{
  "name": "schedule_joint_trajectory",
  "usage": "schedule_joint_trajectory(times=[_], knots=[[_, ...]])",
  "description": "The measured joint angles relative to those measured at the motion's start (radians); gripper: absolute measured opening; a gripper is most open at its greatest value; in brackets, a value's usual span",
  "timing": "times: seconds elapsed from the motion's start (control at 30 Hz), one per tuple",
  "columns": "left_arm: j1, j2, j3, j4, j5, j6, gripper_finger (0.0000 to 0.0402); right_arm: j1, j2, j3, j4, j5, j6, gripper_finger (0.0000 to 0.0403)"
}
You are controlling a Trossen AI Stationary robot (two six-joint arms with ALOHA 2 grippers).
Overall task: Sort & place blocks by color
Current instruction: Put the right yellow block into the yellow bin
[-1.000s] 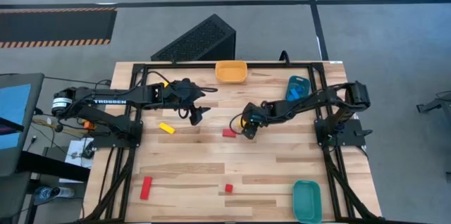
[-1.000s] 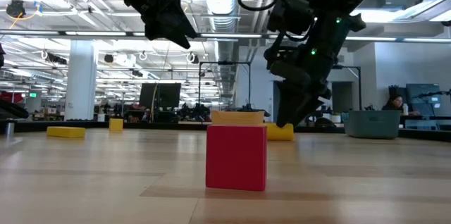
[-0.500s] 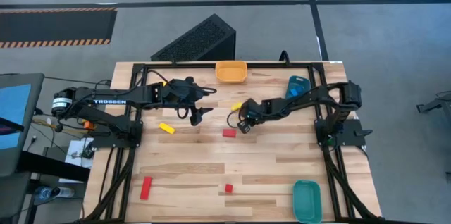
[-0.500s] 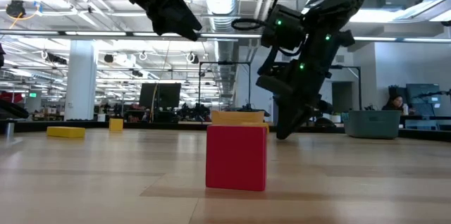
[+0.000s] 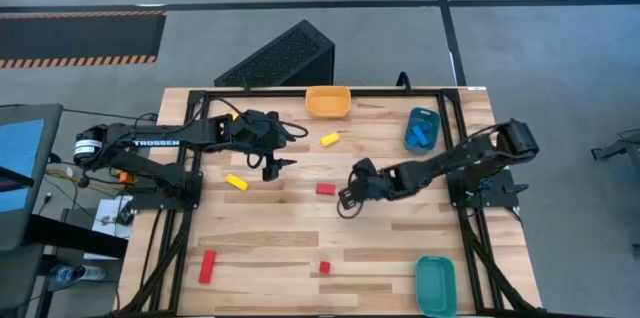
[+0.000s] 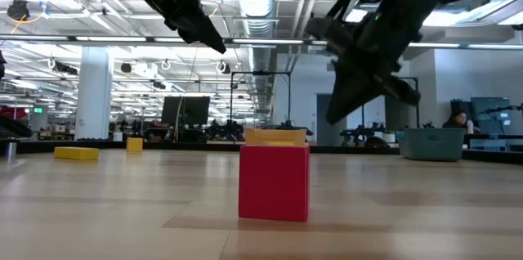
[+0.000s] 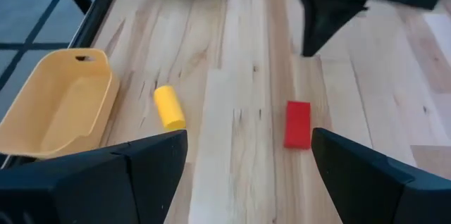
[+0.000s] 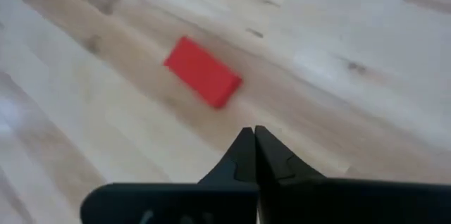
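Note:
My right gripper (image 5: 345,201) is shut and empty above mid-table, just near-right of a small red block (image 5: 325,188); its wrist view shows the closed tips (image 8: 254,155) and the red block (image 8: 203,81) flat on the wood. A yellow block (image 5: 329,139) lies on the table near the orange tray (image 5: 328,101). My left gripper (image 5: 276,164) is open and empty, held above the table left of centre; its wrist view shows the yellow block (image 7: 169,106) and the red block (image 7: 297,124). A yellow bar (image 5: 236,182), a red bar (image 5: 207,266) and a red cube (image 5: 324,268) lie apart.
A blue tray (image 5: 423,128) holding blue pieces stands at the far right. A teal tray (image 5: 435,285) stands at the near right corner. A black frame (image 5: 200,98) borders the table. In the low view the red cube (image 6: 274,182) stands close in front.
My right gripper has drawn back from near the yellow block toward the table's near edge, past the red block. The yellow block has moved toward the far edge and now lies apart from the gripper, closer to the orange tray.

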Motion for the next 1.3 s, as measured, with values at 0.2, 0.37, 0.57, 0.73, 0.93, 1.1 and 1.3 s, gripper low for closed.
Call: schedule_joint_trajectory(times=[0.2, 0.37, 0.57, 0.73, 0.93, 1.1, 1.3], knots=[[0.041, 0.0, 0.0, 0.061, 0.088, 0.012, 0.0293, 0.06, -0.043, 0.0, -0.043, 0.129, 0.108, 0.0003], [0.055, 0.001, 0.0, 0.124, 0.093, -0.063, 0.0293, 0.005, -0.043, 0.0, -0.052, 0.133, 0.09, 0.0026], [0.093, 0.09, 0.002, 0.219, 0.075, -0.069, 0.0293, -0.117, -0.043, 0.002, 0.052, 0.125, -0.087, 0.0084], [0.154, 0.217, 0.001, 0.253, 0.016, -0.183, 0.0293, -0.25, -0.043, 0.002, 0.078, 0.054, -0.27, 0.0124], [0.234, 0.349, 0.001, 0.331, -0.042, -0.25, 0.0293, -0.404, -0.043, 0.002, 0.104, -0.087, -0.488, 0.0158], [0.267, 0.51, 0.001, 0.544, 0.035, -0.081, 0.0293, -0.524, -0.027, 0.002, 0.167, -0.268, -0.627, 0.0172], [0.27, 0.616, 0.074, 0.5, 0.018, -0.158, 0.0293, -0.615, -0.024, 0.003, 0.23, -0.377, -0.75, 0.017]])
